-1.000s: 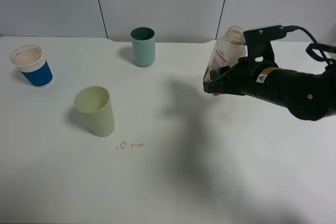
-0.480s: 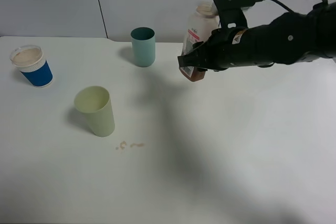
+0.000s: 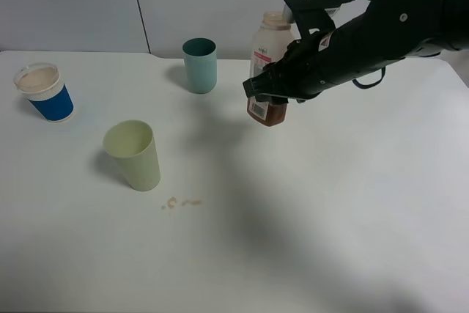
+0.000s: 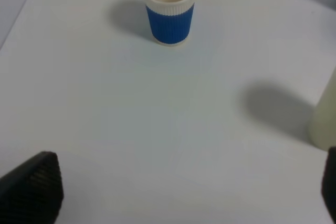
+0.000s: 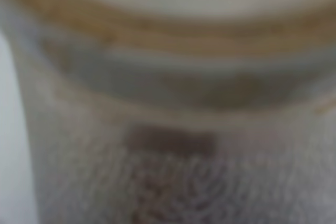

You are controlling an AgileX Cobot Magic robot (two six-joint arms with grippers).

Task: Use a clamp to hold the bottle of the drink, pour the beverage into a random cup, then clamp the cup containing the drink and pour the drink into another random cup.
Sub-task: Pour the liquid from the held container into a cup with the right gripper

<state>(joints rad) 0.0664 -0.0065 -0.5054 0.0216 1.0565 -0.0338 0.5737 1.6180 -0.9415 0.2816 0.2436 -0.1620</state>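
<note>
My right gripper (image 3: 275,93), the clamp, is shut on the bottle of the drink (image 3: 267,56) and holds it in the air, nearly upright, right of the table's middle. The brown beverage (image 3: 272,114) sits in the bottle's bottom. In the right wrist view the bottle (image 5: 168,129) fills the picture as a blur. The pale yellow-green cup (image 3: 134,155) stands at front left, well left of the bottle. The blue cup (image 3: 45,93) with the white rim stands at far left. My left gripper (image 4: 181,192) is open over bare table, facing the blue cup (image 4: 170,9); both black fingers show.
A darker teal tumbler (image 3: 200,65) stands at the back, left of the held bottle. A few small brown drops (image 3: 180,202) lie on the white table (image 3: 330,218) just right of the pale cup, whose side (image 4: 325,114) shows in the left wrist view.
My right arm has carried the bottle up and leftward from the right side toward the middle, and the bottle has come from a tilt to nearly upright. The cups have not moved.
</note>
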